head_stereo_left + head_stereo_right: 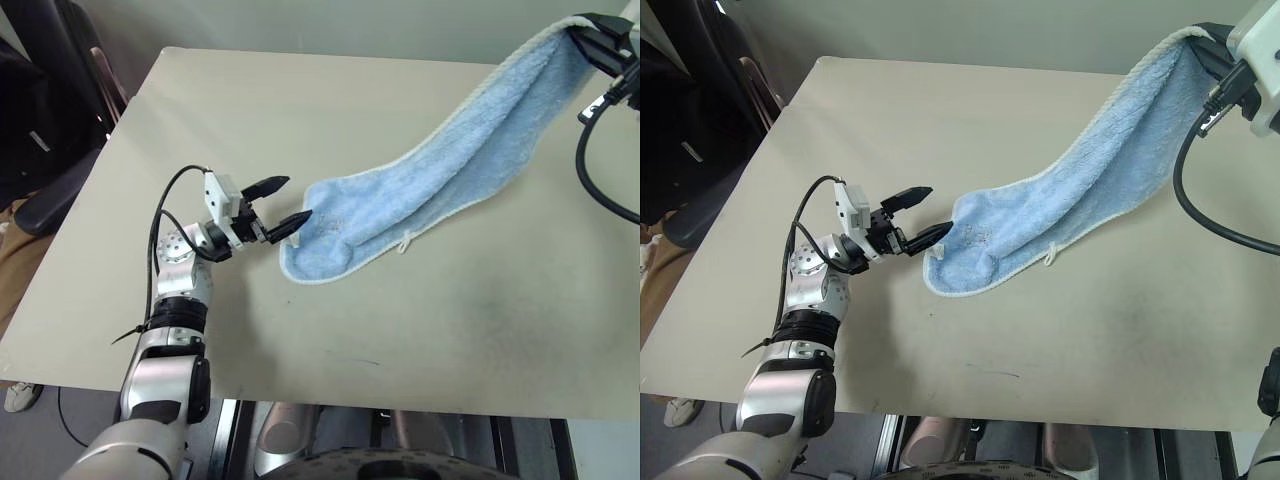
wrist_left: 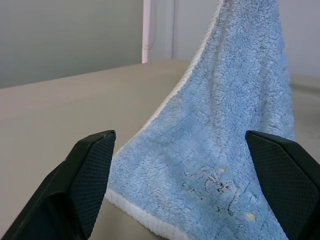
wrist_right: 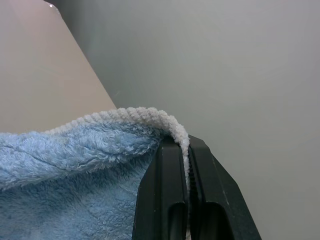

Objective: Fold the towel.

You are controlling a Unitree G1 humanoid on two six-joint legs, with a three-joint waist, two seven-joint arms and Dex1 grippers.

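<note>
Right gripper [image 3: 186,165] pinches the white-edged, light blue terry-cloth towel [image 1: 440,180] aloft; lower end drapes on the beige tabletop [image 1: 300,110]; left gripper [image 1: 285,205] gapes beside it.

towel [image 1: 440,190]: light blue terry, white stitched edging, small dark and yellow embroidered motif | table [image 1: 300,110]: plain beige | left gripper [image 1: 283,206]: black fingers, dimpled pads | right gripper [image 3: 187,150]: black

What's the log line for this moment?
right hand: shut on towel edge, raised | left hand: open at low end | table: low end resting
</note>
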